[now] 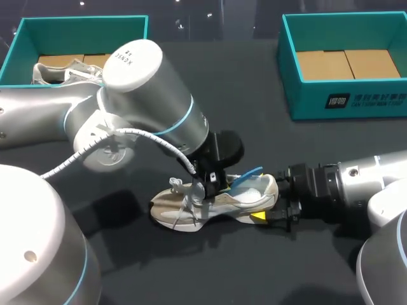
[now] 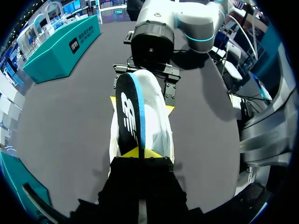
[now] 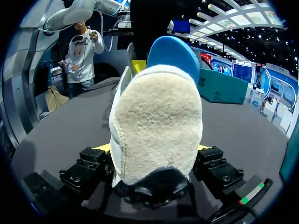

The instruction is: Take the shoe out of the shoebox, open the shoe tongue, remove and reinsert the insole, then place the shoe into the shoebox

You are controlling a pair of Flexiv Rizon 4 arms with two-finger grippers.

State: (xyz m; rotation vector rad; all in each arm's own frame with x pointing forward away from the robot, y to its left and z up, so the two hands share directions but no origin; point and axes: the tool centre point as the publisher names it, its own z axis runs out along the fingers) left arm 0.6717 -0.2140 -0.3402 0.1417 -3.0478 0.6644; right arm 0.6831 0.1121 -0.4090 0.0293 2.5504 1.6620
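Nearest the head camera, my left arm fills the left side and reaches to the middle of the dark surface, and my right arm comes in low from the right. At the far left, the left shoebox holds a second shoe. The right shoebox at the far right shows only its cardboard floor. Both are well apart from the work. The shoe rests on its sole in the middle of the surface, toe to the left and heel to the right. The right pincer is clenched on the heel from both sides. The insole stands on edge over the shoe's opening, grasped by the left pincer, with its blue end rising above the heel collar. Whether its front end sits inside the shoe is hidden, so I cannot tell if it is being removed or put back. Either way, the step seems to call for a firm hold at the heel so the shoe does not slide. The left arm would do best to move the insole along the shoe's length, turning it flat before it goes under the tongue. The loose laces near the toe look likely to snag, and a twisted insole could fold against the collar.
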